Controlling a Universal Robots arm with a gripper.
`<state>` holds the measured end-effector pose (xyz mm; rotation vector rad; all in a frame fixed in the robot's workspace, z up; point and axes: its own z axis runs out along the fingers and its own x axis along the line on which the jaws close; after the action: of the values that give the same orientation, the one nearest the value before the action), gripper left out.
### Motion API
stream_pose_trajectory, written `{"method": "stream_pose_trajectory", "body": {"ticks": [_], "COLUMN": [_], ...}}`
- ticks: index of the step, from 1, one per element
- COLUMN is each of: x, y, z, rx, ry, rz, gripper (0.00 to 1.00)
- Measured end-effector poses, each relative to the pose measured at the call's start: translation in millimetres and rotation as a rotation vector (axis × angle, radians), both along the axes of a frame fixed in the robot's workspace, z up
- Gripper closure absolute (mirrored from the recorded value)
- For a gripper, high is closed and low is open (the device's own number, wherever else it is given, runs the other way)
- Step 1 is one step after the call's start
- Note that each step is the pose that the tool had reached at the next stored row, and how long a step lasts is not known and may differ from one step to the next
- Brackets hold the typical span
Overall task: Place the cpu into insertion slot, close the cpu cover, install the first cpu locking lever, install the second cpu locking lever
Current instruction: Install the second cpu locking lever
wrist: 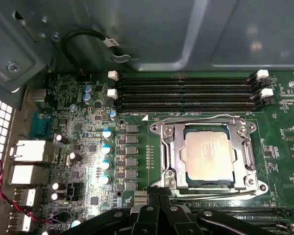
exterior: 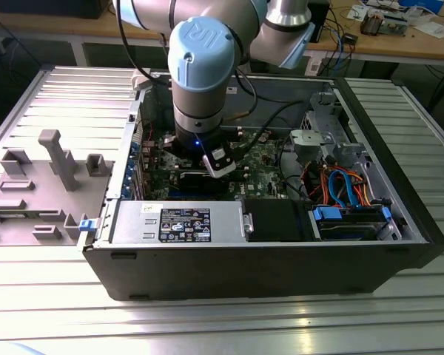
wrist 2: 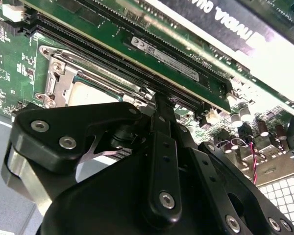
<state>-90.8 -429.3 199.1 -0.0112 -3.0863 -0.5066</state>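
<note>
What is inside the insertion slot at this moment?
The cpu lies in the insertion slot, its pale metal top showing through the window of the cpu cover, which sits closed over its edges. The contacts beneath the chip are hidden.

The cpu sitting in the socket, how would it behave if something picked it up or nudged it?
The cpu looks like a flat, rigid square with a metal top, so it should stay stiff and feel fairly dense for its size. That smooth top may be slippery to pinch. With the cpu cover framing it inside the insertion slot, a sideways nudge probably would not shift it.
</note>
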Motion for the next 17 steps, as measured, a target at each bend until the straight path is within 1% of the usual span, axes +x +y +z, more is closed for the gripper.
{"method": "stream_pose_trajectory", "body": {"ticks": [12, 17], "x": [-0.3, -0.8], "y": [2.1, 2.5], "z": [-2.9, -3.3], "rx": [0.0106, 0.0122], "ry": [0.0001, 0.0000], "rz": [0.000, 0.000], "gripper": [0.89, 0.89]}}
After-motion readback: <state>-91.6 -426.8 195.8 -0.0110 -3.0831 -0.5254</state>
